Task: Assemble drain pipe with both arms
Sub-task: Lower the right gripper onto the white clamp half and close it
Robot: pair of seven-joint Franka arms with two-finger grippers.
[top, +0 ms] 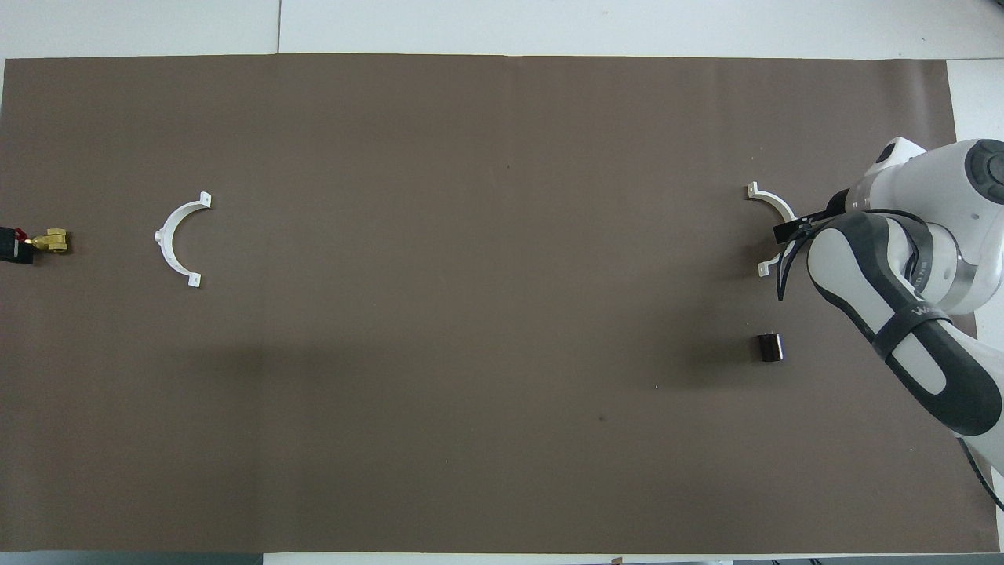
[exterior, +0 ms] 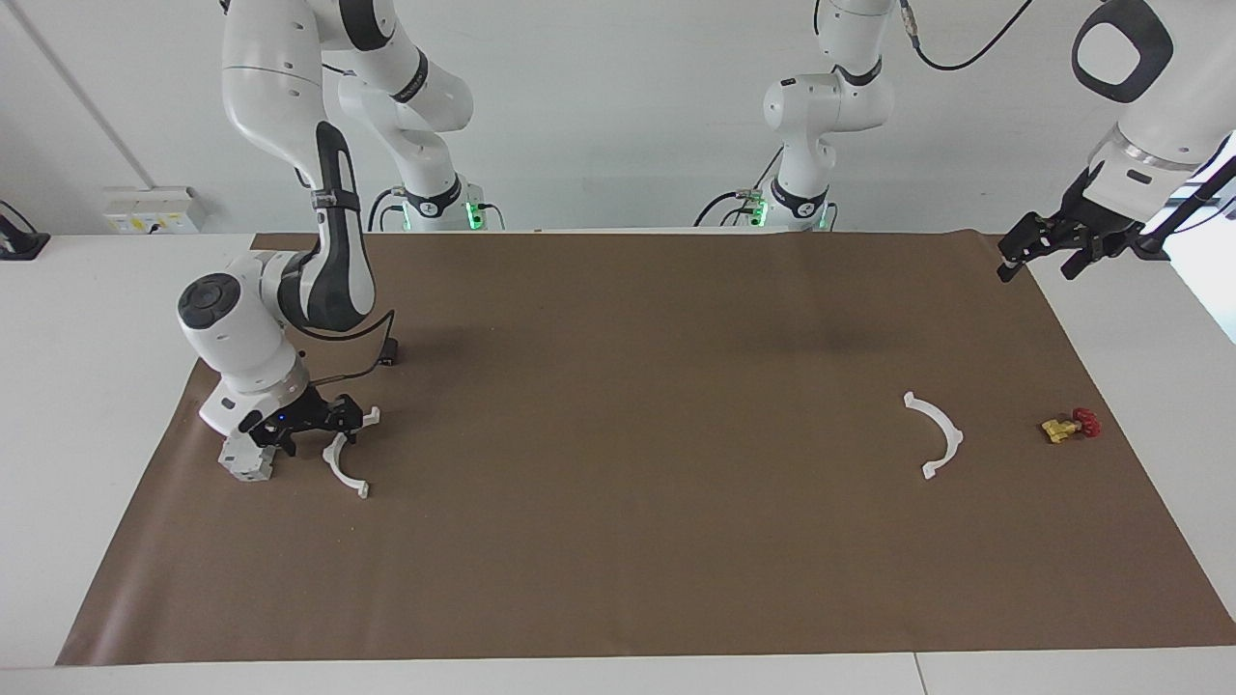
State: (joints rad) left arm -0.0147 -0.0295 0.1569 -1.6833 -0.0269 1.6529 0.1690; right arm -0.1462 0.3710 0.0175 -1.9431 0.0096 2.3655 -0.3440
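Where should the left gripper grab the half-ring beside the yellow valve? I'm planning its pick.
Judging by its pose, grip the white half-ring at mid-arc from above, fingers across the thin band: it lies flat, small tabs at both ends. The left gripper waits open.

Mat [top: 471,157]: brown, covering most of the table.
Half-ring [top: 179,238]: white, flat on the mat toward my left arm's end.
Valve [top: 52,241]: yellow, at the mat's edge beside that half-ring.
Second half-ring [top: 772,204]: toward my right arm's end, its middle hidden under my right arm [top: 902,298].
Dark block [top: 769,347]: nearer to me than the second half-ring.
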